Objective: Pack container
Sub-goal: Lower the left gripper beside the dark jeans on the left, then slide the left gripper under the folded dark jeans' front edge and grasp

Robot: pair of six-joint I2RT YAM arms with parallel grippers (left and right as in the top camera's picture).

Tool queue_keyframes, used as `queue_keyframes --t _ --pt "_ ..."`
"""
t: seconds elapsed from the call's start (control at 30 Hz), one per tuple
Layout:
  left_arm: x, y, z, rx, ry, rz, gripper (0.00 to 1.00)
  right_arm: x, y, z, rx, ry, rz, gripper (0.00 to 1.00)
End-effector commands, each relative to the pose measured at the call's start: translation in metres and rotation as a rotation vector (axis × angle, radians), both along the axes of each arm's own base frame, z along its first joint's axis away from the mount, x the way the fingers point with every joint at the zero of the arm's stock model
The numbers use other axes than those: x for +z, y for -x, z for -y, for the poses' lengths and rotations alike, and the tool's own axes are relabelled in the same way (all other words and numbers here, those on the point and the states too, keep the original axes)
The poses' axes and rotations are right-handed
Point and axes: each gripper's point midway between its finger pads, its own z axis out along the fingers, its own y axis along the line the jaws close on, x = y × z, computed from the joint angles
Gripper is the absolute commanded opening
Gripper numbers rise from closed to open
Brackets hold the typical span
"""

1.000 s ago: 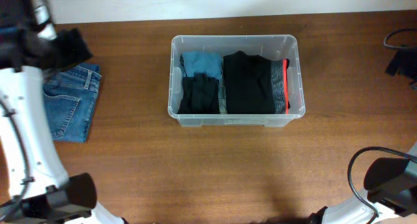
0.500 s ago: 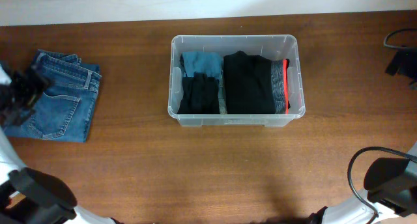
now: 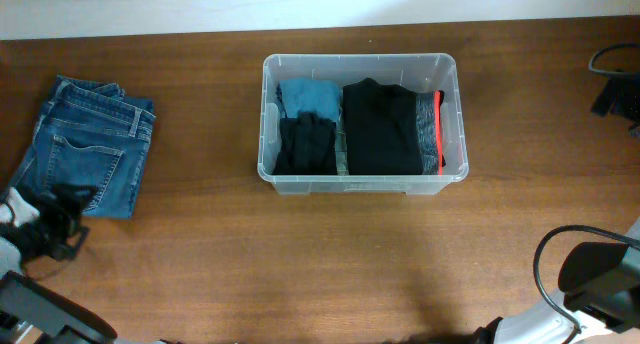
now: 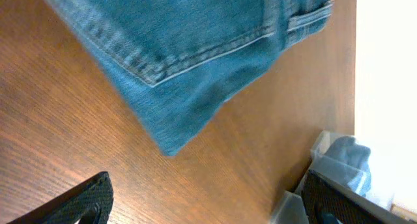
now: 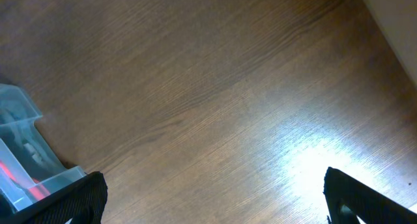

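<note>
The left gripper (image 3: 68, 222) is hovering, jaws wide and empty, just beside the folded jeans (image 3: 92, 159) lying well left of the container (image 3: 362, 59), so fetching them is looking like the step in hand. The container is sitting mid-worktop (image 3: 300, 264), part-filled with dark clothes (image 3: 380, 129), and the jaws are needing a grip on the jeans next. Right of the container, the right gripper (image 5: 212, 198) is idling, jaws wide and empty.

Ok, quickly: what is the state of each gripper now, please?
Left gripper: open, holding nothing.
Right gripper: open, holding nothing.
</note>
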Motion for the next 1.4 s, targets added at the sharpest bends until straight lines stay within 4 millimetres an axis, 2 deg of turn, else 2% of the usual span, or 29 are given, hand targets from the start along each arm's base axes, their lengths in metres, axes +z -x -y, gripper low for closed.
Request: queue_keyframes --t 0.0,0.1,0.23,0.53,0.73,1.03,1.37 --pt "-0.011 0.007 0.015 0.009 0.041 0.034 0.93 -0.002 0.001 0.001 -0.006 -0.006 -0.003 0.99" --pt "-0.028 0.014 0.013 0.048 0.024 -0.011 0.93 -0.002 0.001 0.001 -0.006 -0.006 -0.003 0.99" --pt "-0.042 0.025 -0.002 0.122 -0.039 -0.106 0.93 -0.002 0.001 0.001 -0.006 -0.006 -0.003 0.99" --pt "-0.048 0.019 -0.007 0.149 -0.096 -0.134 0.94 -0.002 0.001 0.001 -0.006 -0.006 -0.003 0.98" --pt "-0.048 -0.003 -0.002 0.187 -0.107 -0.099 0.96 -0.002 0.001 0.001 -0.006 -0.006 -0.003 0.99" --pt "-0.045 -0.025 0.008 0.209 -0.113 -0.082 0.99 -0.002 0.001 0.001 -0.006 -0.006 -0.003 0.99" --pt "-0.058 -0.014 0.011 0.240 -0.110 -0.131 0.99 -0.002 0.001 0.001 -0.006 -0.006 -0.003 0.99"
